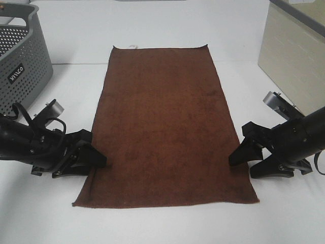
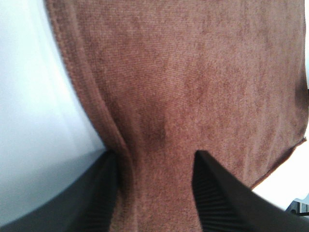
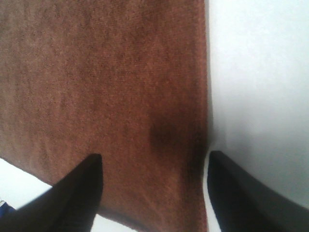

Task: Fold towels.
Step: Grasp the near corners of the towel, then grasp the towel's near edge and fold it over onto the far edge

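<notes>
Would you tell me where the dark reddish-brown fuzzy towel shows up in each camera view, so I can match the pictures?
Exterior high: the dark reddish-brown fuzzy rectangular towel lies flat mid-picture on the white tabletop.
Left wrist: it fills most of the picture, one long edge entering the left claw.
Right wrist: it covers most of the picture, its edge inside the right claw.
Shared landmark: towel edge against white tabletop.

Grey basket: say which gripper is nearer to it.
Left. The left gripper is at the towel edge nearest the basket; the right gripper is across the towel.
</notes>
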{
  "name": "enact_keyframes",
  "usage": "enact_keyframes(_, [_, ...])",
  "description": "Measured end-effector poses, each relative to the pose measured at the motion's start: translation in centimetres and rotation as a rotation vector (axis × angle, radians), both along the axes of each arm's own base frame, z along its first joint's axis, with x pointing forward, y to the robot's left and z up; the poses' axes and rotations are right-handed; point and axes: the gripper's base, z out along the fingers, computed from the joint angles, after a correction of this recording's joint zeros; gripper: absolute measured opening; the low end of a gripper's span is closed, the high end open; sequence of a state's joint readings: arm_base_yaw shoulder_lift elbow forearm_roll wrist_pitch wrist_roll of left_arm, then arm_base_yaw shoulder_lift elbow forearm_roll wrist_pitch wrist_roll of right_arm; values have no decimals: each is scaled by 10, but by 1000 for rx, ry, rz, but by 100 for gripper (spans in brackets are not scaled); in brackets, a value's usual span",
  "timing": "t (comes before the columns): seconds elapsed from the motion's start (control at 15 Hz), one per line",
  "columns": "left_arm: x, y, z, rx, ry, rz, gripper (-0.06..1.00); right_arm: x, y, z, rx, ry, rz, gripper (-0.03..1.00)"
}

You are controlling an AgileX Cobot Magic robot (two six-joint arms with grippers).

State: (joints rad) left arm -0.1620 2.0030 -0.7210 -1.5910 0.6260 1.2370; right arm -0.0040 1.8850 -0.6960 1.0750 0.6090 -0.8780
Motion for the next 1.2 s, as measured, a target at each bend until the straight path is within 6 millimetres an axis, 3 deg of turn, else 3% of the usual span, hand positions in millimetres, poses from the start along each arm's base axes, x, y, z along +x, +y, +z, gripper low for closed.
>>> enact_keyframes(0.27, [1,-1,-4,16,6,-8,22,-3,24,-3,-42,-23,78,50])
enact_keyframes(0.33, [2,0,-5,30,3,-10,9,-3,26,-4,-56,-15,53,44])
enact_keyframes(0.47, [1,-1,-6,39,1,-25,0,0,23,-7,-94,9,-29,11])
enact_keyframes(0.53, [1,-1,-6,39,1,-26,0,0,22,-7,-102,13,-38,1])
enact_keyframes(0.93, [-15,4,19,95,-33,-79,0,-8,21,12,-110,23,-23,0])
enact_keyframes(1.2, [-52,10,27,99,6,-92,0,-48,17,17,-113,84,-12,0])
